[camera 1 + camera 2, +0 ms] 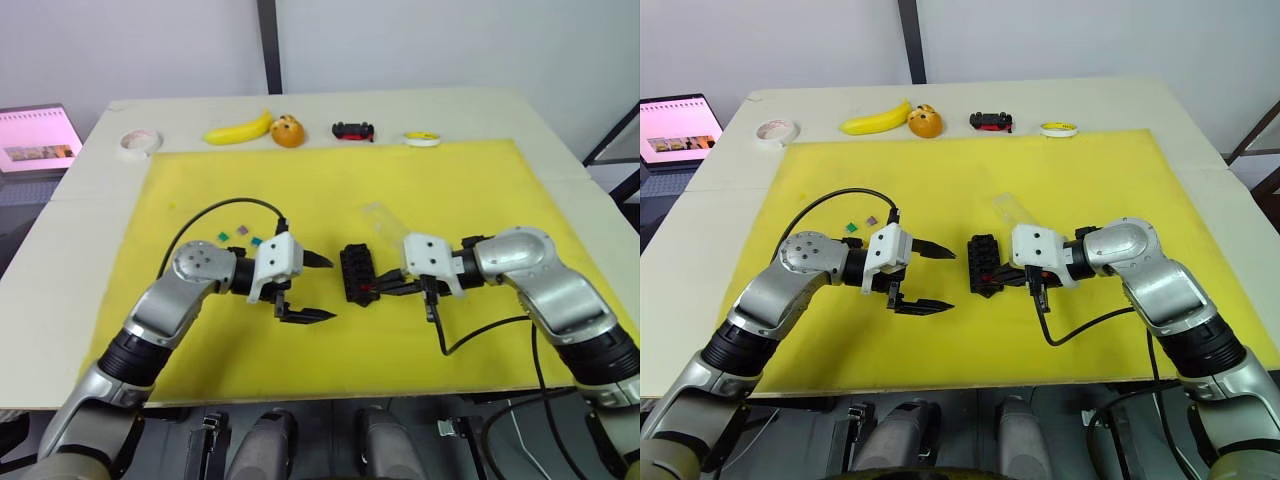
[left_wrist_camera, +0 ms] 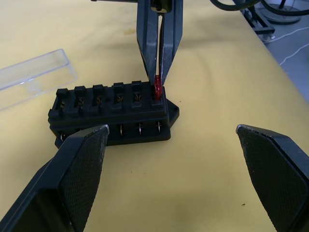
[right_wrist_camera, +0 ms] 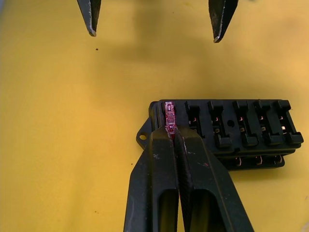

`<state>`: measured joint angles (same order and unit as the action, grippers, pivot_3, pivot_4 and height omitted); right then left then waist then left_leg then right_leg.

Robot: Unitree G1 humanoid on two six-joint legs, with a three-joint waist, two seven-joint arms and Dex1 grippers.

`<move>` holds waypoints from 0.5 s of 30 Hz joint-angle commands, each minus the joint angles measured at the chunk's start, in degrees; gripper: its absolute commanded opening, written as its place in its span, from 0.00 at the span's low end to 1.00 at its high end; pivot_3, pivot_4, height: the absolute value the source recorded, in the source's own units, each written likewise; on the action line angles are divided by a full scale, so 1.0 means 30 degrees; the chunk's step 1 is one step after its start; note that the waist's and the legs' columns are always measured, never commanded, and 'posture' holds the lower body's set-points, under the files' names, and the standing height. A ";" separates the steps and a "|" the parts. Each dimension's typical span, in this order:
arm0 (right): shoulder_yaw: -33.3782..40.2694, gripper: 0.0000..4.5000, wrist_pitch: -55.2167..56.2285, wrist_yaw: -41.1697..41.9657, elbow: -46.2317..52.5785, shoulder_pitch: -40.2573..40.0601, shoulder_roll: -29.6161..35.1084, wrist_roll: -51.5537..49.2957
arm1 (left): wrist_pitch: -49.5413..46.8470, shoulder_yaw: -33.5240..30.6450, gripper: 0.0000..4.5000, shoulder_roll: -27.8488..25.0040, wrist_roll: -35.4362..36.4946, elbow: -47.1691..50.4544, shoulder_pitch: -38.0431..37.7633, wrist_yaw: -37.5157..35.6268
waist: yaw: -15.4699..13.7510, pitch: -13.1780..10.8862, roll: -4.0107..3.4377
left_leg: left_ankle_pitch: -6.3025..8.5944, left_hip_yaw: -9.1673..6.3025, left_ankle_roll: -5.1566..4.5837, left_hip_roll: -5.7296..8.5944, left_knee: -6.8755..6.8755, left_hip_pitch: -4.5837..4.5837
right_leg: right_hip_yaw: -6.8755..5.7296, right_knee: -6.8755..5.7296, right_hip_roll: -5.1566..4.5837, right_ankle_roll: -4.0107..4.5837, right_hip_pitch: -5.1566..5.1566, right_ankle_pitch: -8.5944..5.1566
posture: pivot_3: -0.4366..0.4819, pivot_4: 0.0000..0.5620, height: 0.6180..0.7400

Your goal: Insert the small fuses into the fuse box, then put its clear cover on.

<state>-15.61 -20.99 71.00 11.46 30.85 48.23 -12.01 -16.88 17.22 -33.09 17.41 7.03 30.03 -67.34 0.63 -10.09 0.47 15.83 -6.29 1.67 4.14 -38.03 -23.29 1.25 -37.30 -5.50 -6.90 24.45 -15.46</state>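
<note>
The right gripper (image 3: 170,133), pinched narrow on a small red plastic fuse (image 3: 169,114), holds it directly over the end slot of the black rectangular plastic fuse box (image 3: 241,128), whose long axis runs crosswise to its fingers, while the left gripper (image 1: 312,288) waits wide apart just beyond.

One fuse box (image 1: 357,274), four fuses (image 1: 246,236) (one red).

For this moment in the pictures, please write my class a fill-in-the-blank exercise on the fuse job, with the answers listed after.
1. The right gripper pinches a fuse coloured ____.
2. That fuse sits at the ____ slot of the fuse box's row.
3. The left gripper's fingers are ____.
4. The clear cover lies on the yellow ____.

Answers: red; end; open; mat
</note>
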 commanded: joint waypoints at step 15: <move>0.2198 0.64 -0.1803 -0.0184 0.0948 0.0394 -0.0731 -0.2548 | 0.0150 -0.0451 1.00 0.0017 0.0044 0.0391 0.0314 -0.0035 | 0.0002 0.0002 0.0003 | 0.0001 -0.0001 -0.0002 0.0001 -0.0005 0.0000 | 0.0001 -0.0005 -0.0003 0.0000 0.0000 0.0000 | 0.48 0.27 1.00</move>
<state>-10.93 -26.68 71.09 12.68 32.09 46.82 -17.82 -17.01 17.16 -33.07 17.33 7.03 30.10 -67.35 0.64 -10.08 0.48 15.83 -6.30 1.66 4.14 -38.05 -23.29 1.25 -37.31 -5.51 -6.90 24.45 -15.46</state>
